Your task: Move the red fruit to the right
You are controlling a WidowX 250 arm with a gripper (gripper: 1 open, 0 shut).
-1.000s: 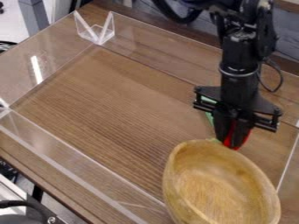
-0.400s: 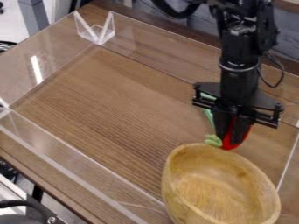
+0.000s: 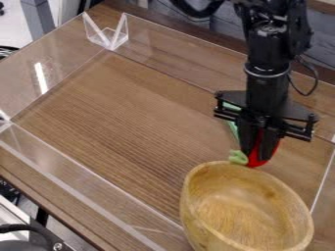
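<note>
Hanging straight down over the right side of the tabletop, the black robot arm ends in a claw whose fingers are drawn close together around the red fruit. The fruit shows as a narrow bright-red strip between the dark fingers, so the claw is gripping it rather than standing empty. A light green leafy bit sticks out at the lower left of the fruit, just above the rim of the wooden bowl. Whether the fruit rests on the wood or is lifted slightly off it cannot be told from this view.

The wooden bowl sits at the lower right, large and shallow, its far rim just in front of the claw's tips; the fruit is outside the bowl, behind its rim. Behind the claw's crossbar, a small patch of green peeks out, mostly hidden by the arm.

The tabletop is brown wood grain, fenced by low clear acrylic walls on the left and near sides. At the far corner, a clear folded stand stands well apart from the arm.
</note>
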